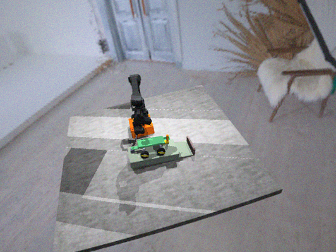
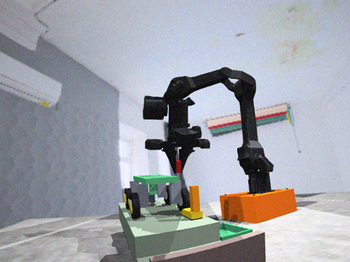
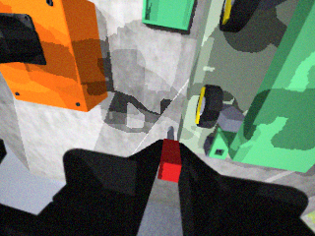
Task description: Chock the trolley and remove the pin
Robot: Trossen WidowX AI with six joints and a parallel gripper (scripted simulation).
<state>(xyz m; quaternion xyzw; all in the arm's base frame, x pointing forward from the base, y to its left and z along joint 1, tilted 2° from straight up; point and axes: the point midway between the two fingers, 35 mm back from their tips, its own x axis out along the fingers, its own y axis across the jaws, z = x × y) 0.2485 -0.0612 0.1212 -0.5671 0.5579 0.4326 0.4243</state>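
Note:
My gripper [image 1: 139, 131] [image 2: 178, 171] [image 3: 169, 145] points down, shut on the red-headed stop pin [image 2: 178, 166] [image 3: 169, 166]. It is beside the ramp's uphill end, on the tray's side; the pin's grey shaft shows past the fingertips in the wrist view, clear of the trolley. The trolley [image 1: 150, 141] [image 2: 155, 179] [image 3: 276, 149] stands upright on the ramp [image 1: 154, 161] [image 2: 175, 240] [image 3: 241, 61]. The chock [image 1: 167, 138] [image 2: 194, 199] stands upright at a wheel's downhill side, seemingly touching it. The green tray [image 2: 237, 231] [image 3: 168, 12] lies beside the ramp, empty where visible; the ramp partly hides it.
The orange block [image 1: 147, 130] [image 2: 257, 206] [image 3: 84, 59] under the arm's base stands beyond the tray. A brown end board [image 1: 191, 145] [image 2: 208, 256] stands across the ramp's downhill end, close to the tray. The trolley's deck rises beside the gripper.

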